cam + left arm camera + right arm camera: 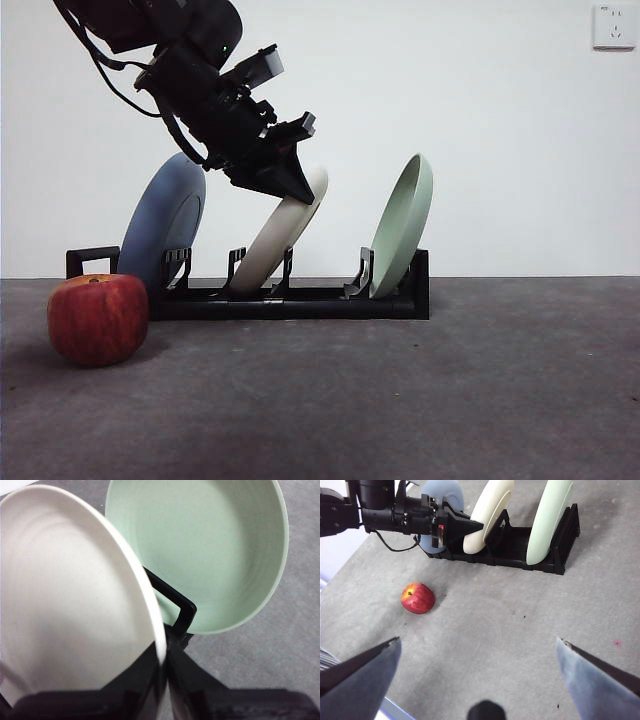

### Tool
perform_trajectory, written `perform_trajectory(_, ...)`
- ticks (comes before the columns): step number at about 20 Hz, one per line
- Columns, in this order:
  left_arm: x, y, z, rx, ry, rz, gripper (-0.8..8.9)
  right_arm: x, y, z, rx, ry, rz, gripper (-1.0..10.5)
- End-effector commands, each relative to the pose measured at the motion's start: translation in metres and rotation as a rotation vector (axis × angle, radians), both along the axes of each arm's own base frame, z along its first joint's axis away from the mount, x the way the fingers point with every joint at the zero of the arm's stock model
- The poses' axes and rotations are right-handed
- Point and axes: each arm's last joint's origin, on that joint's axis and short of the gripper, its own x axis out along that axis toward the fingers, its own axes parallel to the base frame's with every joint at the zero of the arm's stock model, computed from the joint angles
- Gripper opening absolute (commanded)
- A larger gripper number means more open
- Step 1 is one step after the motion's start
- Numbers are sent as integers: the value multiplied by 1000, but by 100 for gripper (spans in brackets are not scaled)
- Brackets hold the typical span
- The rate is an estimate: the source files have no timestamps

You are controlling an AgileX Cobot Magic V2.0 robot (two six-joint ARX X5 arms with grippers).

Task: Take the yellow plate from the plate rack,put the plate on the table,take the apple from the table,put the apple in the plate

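Yellow plate (75,605) between left fingers (145,680)

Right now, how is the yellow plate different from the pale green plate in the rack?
The yellow plate is cream and sits in the middle slot of the plate rack; the pale green plate stands at the end slot. The yellow plate leans far over, while the pale green plate stands much more upright. The left gripper is shut on the yellow plate's rim; nothing touches the green one. Both are round and shallow with raised rims.

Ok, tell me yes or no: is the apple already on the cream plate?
No: the apple lies on the bare table, while the cream plate leans in the rack, its rim gripped by the left gripper.
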Motion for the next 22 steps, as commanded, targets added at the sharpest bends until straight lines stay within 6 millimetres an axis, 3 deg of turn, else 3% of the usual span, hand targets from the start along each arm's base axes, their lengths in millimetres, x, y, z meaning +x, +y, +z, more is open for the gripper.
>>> perform_trajectory(1, 0, -2, -3, -24, 29, -22, -8, 0, 0, 2, -3, -12, 7, 563)
perform_trajectory(5, -5, 0, 10, -62, 24, -20, -8, 0, 0, 2, -3, -13, 7, 563)
perform_trajectory(12, -38, 17, 82, -148, -109, -14, -8, 0, 0, 2, -4, -23, 7, 563)
perform_trajectory(17, -101, 29, 130, -91, -133, -138, -8, 0, 0, 2, -3, -23, 8, 563)
perform_trajectory(21, -162, 12, 140, 165, -167, -235, -7, 0, 0, 2, -3, -24, 8, 563)
perform_trajectory(22, -168, 7, 138, 206, -165, -250, -7, 0, 0, 2, -3, -24, 8, 563)
